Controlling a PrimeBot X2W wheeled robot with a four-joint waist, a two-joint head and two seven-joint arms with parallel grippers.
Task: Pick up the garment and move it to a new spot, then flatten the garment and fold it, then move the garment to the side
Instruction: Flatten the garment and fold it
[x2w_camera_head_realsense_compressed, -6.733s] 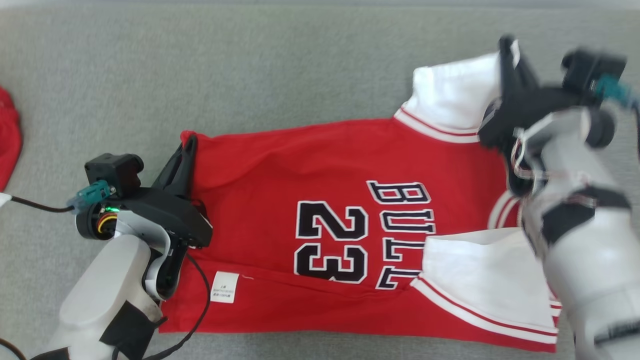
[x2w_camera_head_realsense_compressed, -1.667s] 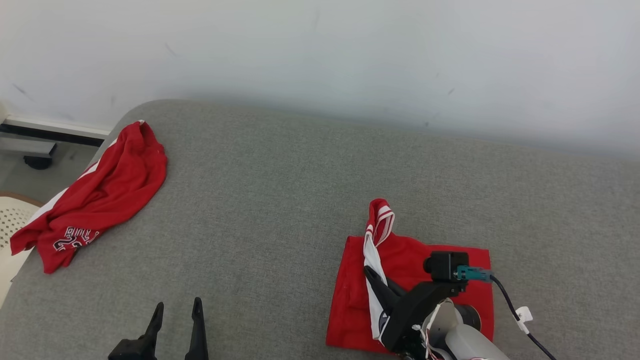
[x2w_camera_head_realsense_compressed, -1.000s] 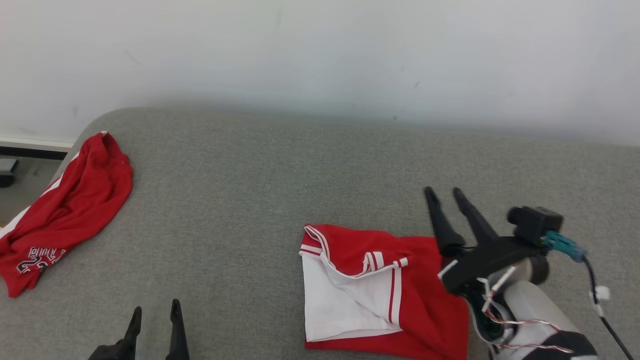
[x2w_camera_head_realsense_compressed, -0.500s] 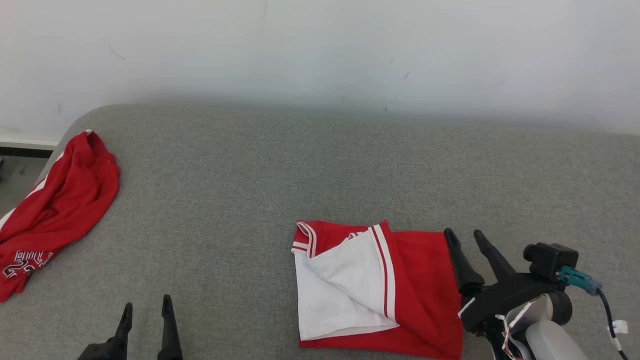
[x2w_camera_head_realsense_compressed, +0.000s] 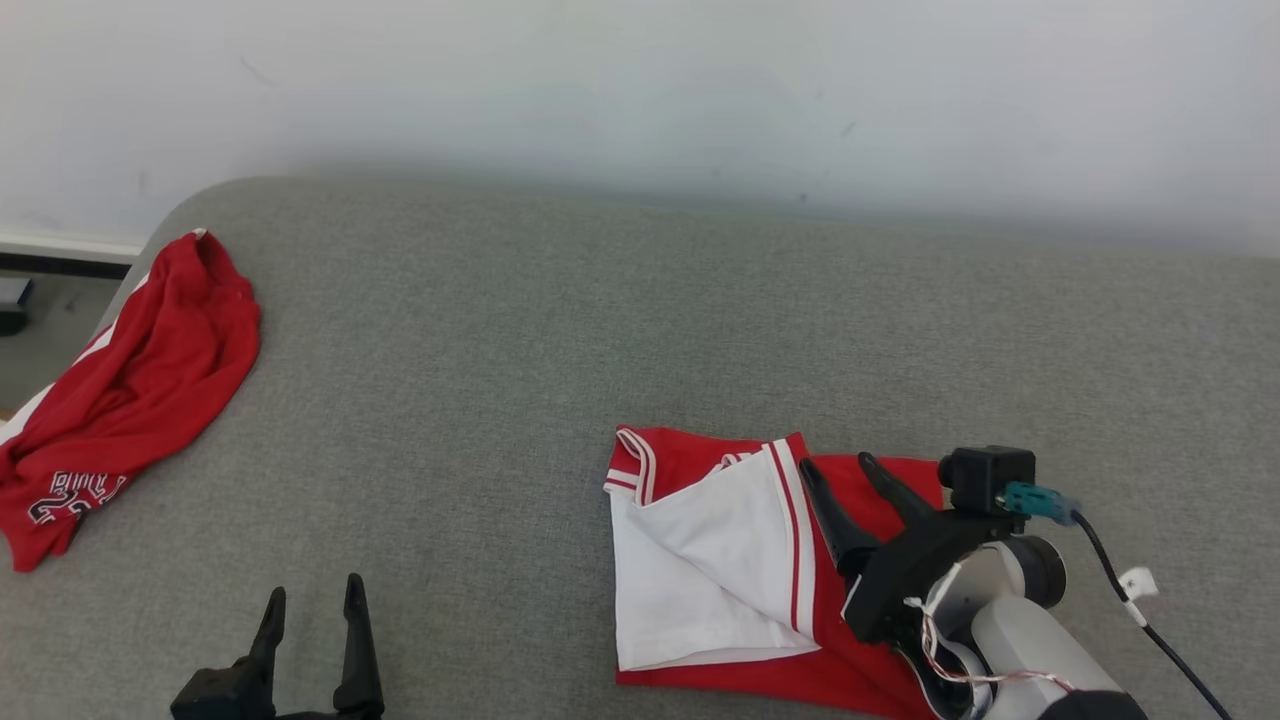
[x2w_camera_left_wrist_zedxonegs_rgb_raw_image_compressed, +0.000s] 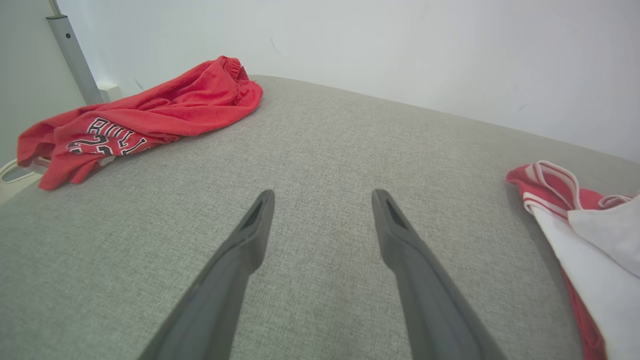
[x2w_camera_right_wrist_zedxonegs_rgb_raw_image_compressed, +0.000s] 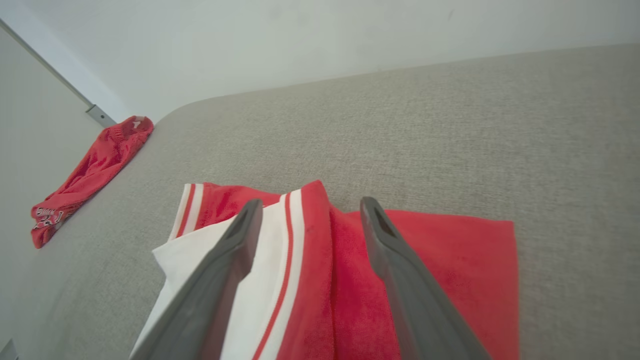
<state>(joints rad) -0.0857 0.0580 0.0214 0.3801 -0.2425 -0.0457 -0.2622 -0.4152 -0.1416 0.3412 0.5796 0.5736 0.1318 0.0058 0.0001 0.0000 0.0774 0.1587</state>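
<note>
Red jersey (x2w_camera_head_realsense_compressed: 740, 570) lies folded on the grey fabric-covered tabletop (x2w_camera_head_realsense_compressed: 600, 330), toward its near right part, with a white panel edged in red stripes turned over its left half and plain red cloth on the right. The right hand (x2w_camera_head_realsense_compressed: 835, 462) sits over the jersey's right half, its two dark fingers spread apart with nothing between them. In the right wrist view, one finger of this hand (x2w_camera_right_wrist_zedxonegs_rgb_raw_image_compressed: 311, 201) lies over the striped white panel and the other over the red cloth (x2w_camera_right_wrist_zedxonegs_rgb_raw_image_compressed: 450, 260); whether they touch the fabric I cannot tell. The left hand (x2w_camera_head_realsense_compressed: 313, 588) is at the near left, well apart from the jersey, fingers likewise spread and empty over bare grey fabric (x2w_camera_left_wrist_zedxonegs_rgb_raw_image_compressed: 324, 192). A second red jersey (x2w_camera_head_realsense_compressed: 140, 370) lies crumpled at the far left edge, its lettering partly showing.
</note>
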